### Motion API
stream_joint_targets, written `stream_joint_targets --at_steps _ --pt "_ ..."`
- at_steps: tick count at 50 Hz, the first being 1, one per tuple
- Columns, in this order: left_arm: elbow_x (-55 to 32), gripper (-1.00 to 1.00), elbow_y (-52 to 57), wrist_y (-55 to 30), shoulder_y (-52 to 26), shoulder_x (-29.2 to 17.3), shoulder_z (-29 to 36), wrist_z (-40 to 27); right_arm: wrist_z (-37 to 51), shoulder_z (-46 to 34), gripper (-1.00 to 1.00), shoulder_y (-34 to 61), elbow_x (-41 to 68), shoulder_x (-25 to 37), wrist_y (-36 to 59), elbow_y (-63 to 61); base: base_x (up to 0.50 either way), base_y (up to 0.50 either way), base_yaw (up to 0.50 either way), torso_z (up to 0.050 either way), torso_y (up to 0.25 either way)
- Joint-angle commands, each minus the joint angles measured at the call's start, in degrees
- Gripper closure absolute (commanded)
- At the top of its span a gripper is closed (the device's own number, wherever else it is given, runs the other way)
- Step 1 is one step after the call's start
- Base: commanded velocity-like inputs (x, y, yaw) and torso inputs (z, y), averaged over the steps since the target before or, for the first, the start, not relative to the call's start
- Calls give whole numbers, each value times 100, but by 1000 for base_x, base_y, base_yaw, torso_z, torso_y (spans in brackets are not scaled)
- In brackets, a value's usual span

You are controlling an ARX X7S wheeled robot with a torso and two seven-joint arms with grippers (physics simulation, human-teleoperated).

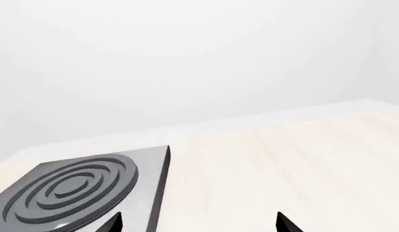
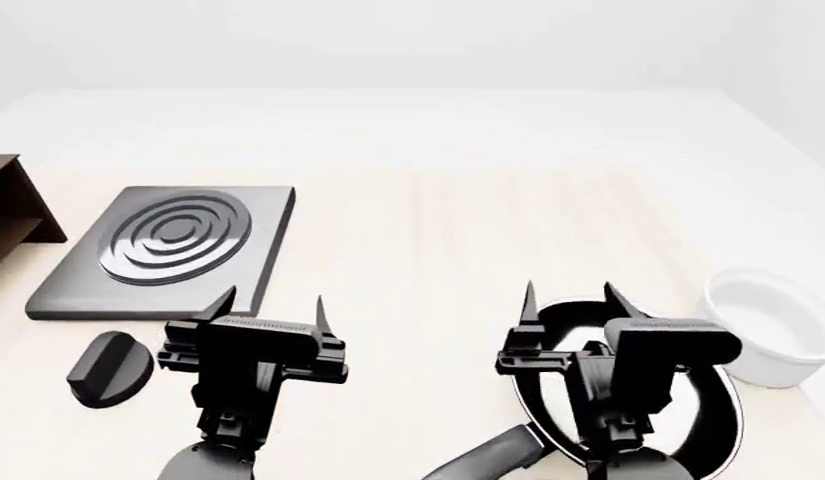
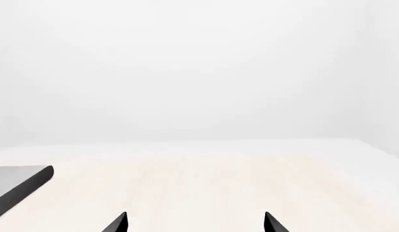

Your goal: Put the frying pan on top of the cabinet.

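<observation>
Both grippers, left and right, hang spread wide and hold nothing. Under the right one, near right, lies the frying pan. Farther left sits the hotplate, the cabinet at the far-left edge.

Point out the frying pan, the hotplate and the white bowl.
frying pan (image 2: pixel 712 415): head view, on the glossy inside right of the right arm.
hotplate (image 2: pixel 175 235): head view, on the concentric rings.
white bowl (image 2: pixel 772 305): head view, on the inside near the rim.
</observation>
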Motion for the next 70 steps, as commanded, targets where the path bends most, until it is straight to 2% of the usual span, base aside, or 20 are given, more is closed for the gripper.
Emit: stream_joint_targets --at_steps 1,5,11,16,20,24,26,27,30,35,39,42,44,45,47,51,70 --pt "-72 -100 -17 10 7 -41 -10 -30 977 459 -100 230 -540 20 60 267 0 0 0 0 0" --pt "-97 -100 52 11 66 -69 8 -20 1714 1102 -100 150 -835 109 93 133 0 0 0 0 0" --pt "-146 -100 55 43 91 -98 43 17 2154 1676 -100 -170 -906 175 144 -325 0 0 0 0 0" --pt "-185 -100 94 -53 79 -163 140 122 2268 1707 -100 -162 -972 189 231 -410 0 0 0 0 0" --pt "-383 -100 327 -297 48 -341 373 558 2275 1672 -100 -166 -974 184 183 -381 0 0 0 0 0" --pt "-582 -100 1037 -1172 -227 -563 712 997 2263 1604 -100 -136 -987 194 161 -269 0 0 0 0 0" --pt "-939 -100 1456 -2028 -537 -666 823 1327 2255 1606 -100 -119 -959 199 179 -262 0 0 0 0 0" --pt "-1276 -100 1735 -2888 -953 -750 994 1614 2258 1593 -100 -97 -959 200 208 -276 0 0 0 0 0" --pt "-2218 -100 2107 -4924 -1606 -605 871 2084 2253 1555 -100 -107 -968 210 207 -307 0 0 0 0 0" --pt "-2850 -100 1920 -6113 -2398 -465 1121 2612 2256 1537 -100 -118 -955 224 241 -345 0 0 0 0 0" --pt "-3182 -100 1914 -6478 -2626 -403 1177 2866 2265 1523 -100 -112 -959 244 273 -358 0 0 0 0 0" --pt "-3481 -100 1799 -6742 -2836 -300 1197 2890 2277 1502 -100 -107 -966 246 270 -349 0 0 0 0 0" --pt "-3866 -100 1694 -6753 -2937 -299 1180 2551 2282 1494 -100 -103 -960 243 254 -329 0 0 0 0 0" --pt "-4474 -100 1517 -6759 -3060 -339 1221 2206 2280 1469 -100 -99 -965 236 228 -291 0 0 0 0 0" --pt "-4888 -100 1438 -6740 -3143 -367 1294 1807 2280 1449 -100 -91 -964 234 211 -262 0 0 0 0 0" --pt "-4740 -100 1198 -6483 -3201 -419 1761 1777 2272 1423 -100 -73 -950 247 234 -281 0 0 0 0 0" --pt "-4365 -100 224 -6141 -3232 -176 2545 1489 2296 1399 -100 -114 -893 294 264 -374 0 0 0 0 0"
